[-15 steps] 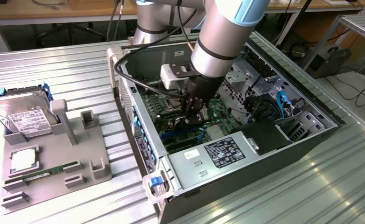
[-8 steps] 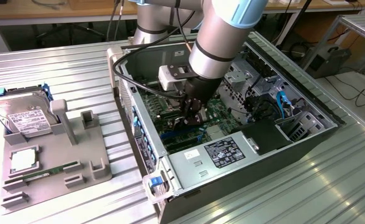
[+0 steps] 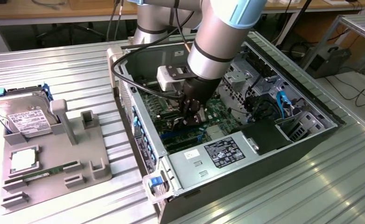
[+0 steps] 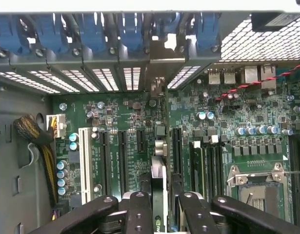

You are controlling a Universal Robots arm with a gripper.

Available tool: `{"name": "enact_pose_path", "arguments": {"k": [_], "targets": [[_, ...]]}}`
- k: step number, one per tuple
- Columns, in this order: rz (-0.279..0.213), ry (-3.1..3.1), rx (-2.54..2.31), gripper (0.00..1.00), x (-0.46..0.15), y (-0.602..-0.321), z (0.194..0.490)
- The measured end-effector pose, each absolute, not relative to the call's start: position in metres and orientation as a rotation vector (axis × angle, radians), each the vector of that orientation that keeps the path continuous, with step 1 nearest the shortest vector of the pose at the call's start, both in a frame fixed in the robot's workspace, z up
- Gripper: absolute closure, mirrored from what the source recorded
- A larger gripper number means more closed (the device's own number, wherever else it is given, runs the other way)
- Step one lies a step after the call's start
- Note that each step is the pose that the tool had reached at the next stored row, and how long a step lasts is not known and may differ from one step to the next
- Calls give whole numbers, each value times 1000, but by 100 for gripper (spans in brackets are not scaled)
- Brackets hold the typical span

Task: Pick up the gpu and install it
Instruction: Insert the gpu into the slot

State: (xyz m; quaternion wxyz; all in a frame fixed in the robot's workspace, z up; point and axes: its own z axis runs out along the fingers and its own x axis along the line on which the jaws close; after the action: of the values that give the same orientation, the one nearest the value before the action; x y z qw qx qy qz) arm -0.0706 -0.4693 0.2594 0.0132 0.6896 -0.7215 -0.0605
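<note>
Pincer [image 4: 159, 209] is clamping the gpu [image 4: 158, 183] edge-on, holding it upright over a motherboard [image 4: 125, 122] slot inside the open computer case [image 3: 307, 135], lining its bracket with the rear openings.

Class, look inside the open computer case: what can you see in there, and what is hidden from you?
Inside the computer case: the green motherboard, a silver power supply, and the gripper holding the gpu edge-on above the slots. The arm covers part of the board.

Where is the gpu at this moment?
The gpu is held edge-on in the gripper inside the open computer case, over the motherboard's expansion slots, its silver bracket toward the rear slot covers.
</note>
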Motion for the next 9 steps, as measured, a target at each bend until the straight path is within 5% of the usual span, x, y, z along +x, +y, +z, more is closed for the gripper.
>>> {"name": "enact_pose_path", "arguments": {"k": [9], "targets": [[-187,-2247,2147,74,-75,-469,259]]}}
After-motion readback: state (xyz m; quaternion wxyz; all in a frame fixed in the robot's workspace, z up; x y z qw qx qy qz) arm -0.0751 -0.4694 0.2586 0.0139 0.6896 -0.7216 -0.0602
